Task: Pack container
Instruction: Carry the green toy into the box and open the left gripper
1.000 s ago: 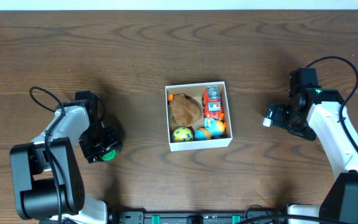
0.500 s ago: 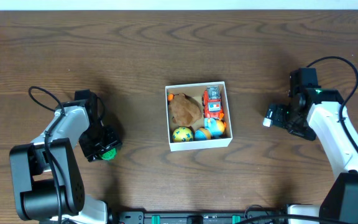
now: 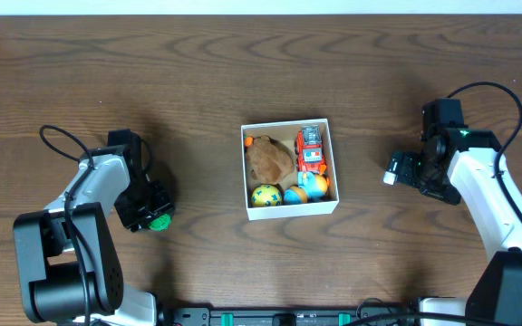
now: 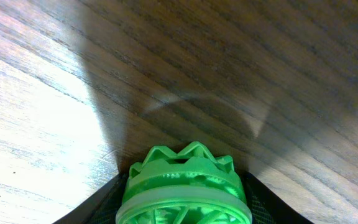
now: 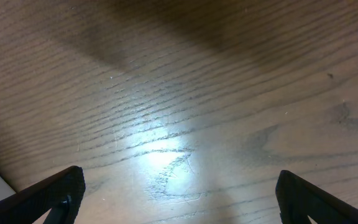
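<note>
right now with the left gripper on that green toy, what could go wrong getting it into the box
1. The container is already crowded with a brown plush, a red car and two balls, so the green toy may perch on top and roll out.
2. The right gripper is open and well away from the container, so a bump from the left gripper could slide it.
</note>
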`<state>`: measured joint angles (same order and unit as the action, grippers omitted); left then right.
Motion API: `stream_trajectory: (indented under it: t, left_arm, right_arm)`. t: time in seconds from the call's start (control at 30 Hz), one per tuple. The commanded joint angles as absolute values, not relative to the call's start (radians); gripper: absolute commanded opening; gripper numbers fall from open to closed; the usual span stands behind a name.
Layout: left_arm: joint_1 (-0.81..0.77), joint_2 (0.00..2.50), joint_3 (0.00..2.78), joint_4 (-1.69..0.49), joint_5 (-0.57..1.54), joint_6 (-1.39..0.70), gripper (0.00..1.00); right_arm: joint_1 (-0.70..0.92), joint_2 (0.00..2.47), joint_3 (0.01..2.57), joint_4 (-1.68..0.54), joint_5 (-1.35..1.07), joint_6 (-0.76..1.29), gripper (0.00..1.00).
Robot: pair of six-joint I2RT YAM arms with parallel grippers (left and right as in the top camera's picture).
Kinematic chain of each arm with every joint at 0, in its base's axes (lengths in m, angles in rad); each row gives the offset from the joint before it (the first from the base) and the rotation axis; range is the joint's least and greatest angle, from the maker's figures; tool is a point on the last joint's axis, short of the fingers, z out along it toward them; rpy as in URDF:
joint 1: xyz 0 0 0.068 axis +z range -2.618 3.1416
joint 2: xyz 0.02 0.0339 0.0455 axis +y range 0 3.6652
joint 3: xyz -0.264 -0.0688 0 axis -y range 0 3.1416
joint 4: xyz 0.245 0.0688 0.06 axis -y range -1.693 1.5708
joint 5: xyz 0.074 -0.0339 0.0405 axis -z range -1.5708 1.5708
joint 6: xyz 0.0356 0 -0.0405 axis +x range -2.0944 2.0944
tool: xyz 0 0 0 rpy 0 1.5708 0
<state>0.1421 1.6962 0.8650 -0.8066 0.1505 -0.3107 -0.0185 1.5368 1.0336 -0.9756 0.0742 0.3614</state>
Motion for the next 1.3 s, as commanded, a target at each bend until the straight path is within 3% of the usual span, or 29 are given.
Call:
stream_trajectory:
  t: [0.0, 0.37, 0.67, 0.93, 1.0, 1.07, 1.27]
  left_arm:
    - [0.144, 1.723, 0.863, -0.775, 0.149, -0.302, 0.44]
    - [0.04, 1.621, 1.128, -0.971, 0.15, -0.301, 0.32]
    - [-0.317, 1.457, 1.322, -0.965, 0.15, -0.301, 0.31]
    - [-0.602, 1.518, 1.322, -0.853, 0.146, -0.289, 0.31]
    - [-0.635, 1.553, 1.322, -0.842, 0.146, -0.29, 0.33]
    - [-0.653, 1.585, 1.322, -0.838, 0.146, -0.29, 0.41]
    - [-0.671, 1.637, 1.322, -0.839, 0.147, -0.29, 0.53]
  right_arm:
    - [-0.023, 1.534, 1.032, -0.978, 0.071, 0.35, 0.99]
    - [-0.023, 1.534, 1.032, -0.978, 0.071, 0.35, 0.99]
    - [-0.023, 1.534, 1.032, -0.977, 0.071, 0.35, 0.99]
    - [-0.023, 1.534, 1.032, -0.977, 0.071, 0.35, 0.99]
    - [-0.023, 1.534, 1.032, -0.979, 0.071, 0.35, 0.99]
    - [-0.023, 1.534, 1.032, -0.98, 0.071, 0.35, 0.99]
    - [-0.023, 1.534, 1.032, -0.979, 0.071, 0.35, 0.99]
